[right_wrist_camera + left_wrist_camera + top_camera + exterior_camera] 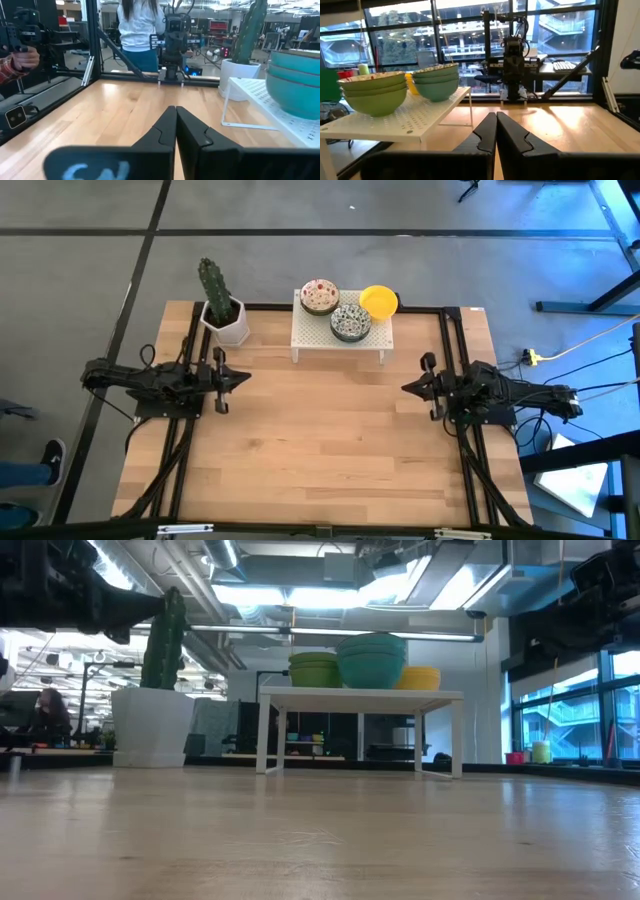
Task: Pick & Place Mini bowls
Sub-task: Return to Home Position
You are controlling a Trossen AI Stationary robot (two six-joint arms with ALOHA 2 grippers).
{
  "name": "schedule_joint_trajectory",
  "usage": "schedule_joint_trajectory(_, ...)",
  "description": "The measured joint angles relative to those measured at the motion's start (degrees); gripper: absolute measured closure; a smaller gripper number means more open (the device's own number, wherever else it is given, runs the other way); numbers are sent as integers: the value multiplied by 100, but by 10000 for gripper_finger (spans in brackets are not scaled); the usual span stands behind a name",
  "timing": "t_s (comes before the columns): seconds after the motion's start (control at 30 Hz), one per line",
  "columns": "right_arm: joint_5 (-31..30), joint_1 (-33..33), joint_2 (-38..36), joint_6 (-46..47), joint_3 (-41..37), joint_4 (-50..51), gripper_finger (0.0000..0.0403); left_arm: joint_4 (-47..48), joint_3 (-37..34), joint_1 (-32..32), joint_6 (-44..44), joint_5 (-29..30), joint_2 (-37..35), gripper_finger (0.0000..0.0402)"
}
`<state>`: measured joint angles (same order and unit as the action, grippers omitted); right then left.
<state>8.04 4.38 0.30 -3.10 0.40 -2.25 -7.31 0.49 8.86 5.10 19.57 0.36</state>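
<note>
One white shelf (310,340) is carrying three bowl stacks: speckled stack (319,297) showing three bowls, blue-green stack (351,323) showing three, yellow stack (379,301) count unclear. One cactus pot (229,323) is standing on one counter (320,440). Two tools: left tool (243,378), right tool (407,388).

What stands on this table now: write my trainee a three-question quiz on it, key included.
1. How many stacks of bowls stand on the white shelf?
2. True or false: both arms' jaws are open.
3. The cactus pot stands: A) on the shelf; B) on the table beside the shelf; C) in the right arm's jaws.
Key: 1) three; 2) false, both shut; 3) B.
</note>
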Motion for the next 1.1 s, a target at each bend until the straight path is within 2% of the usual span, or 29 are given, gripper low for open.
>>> schedule_joint_trajectory(0.17,6,0,0,-30,0,-2,391,387,0,0,-133,-5,19,397)
schedule_joint_trajectory(0.3,-7,0,0,-34,0,-2,391,388,0,0,-113,-1,72,397)
schedule_joint_trajectory(0.47,-351,-2,0,-39,0,42,391,387,0,0,-111,2,86,393)
schedule_joint_trajectory(1.1,-351,-2,0,-37,0,47,391,387,0,0,-133,4,87,389)
